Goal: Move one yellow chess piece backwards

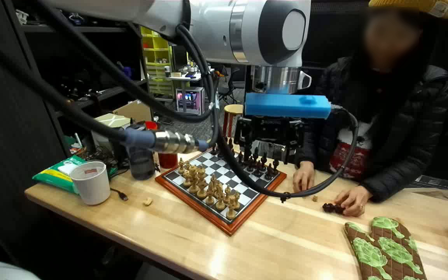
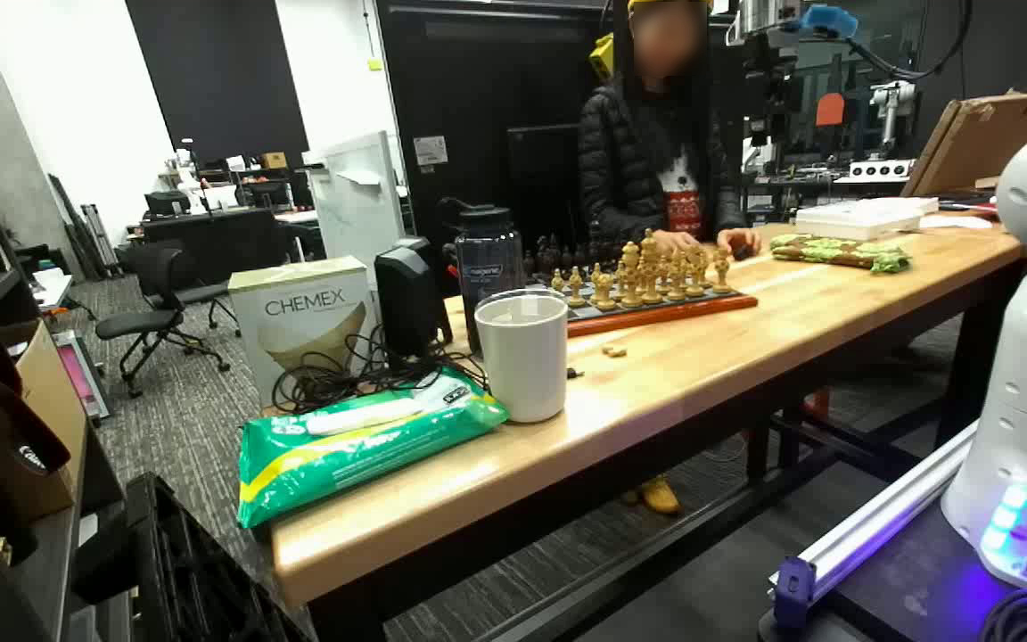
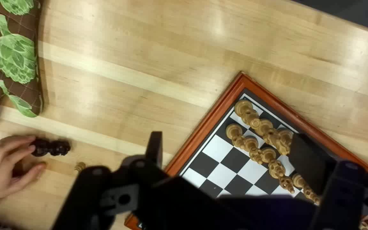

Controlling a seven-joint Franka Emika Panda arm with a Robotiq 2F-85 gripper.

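Over the tabletop (image 1: 282,247), in an exterior view, the tool (image 1: 269,153) hangs high, presumably for clearance. In an exterior view, yellow pieces (image 2: 650,270) stand ranked on the chessboard (image 2: 665,317), probably for play. Wrist view: fingers (image 3: 310,164) parted, empty.

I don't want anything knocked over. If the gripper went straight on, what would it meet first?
Going straight down, the gripper would probably meet yellow chess pieces near a corner of the chessboard, though depth and exact landing spot are unclear.
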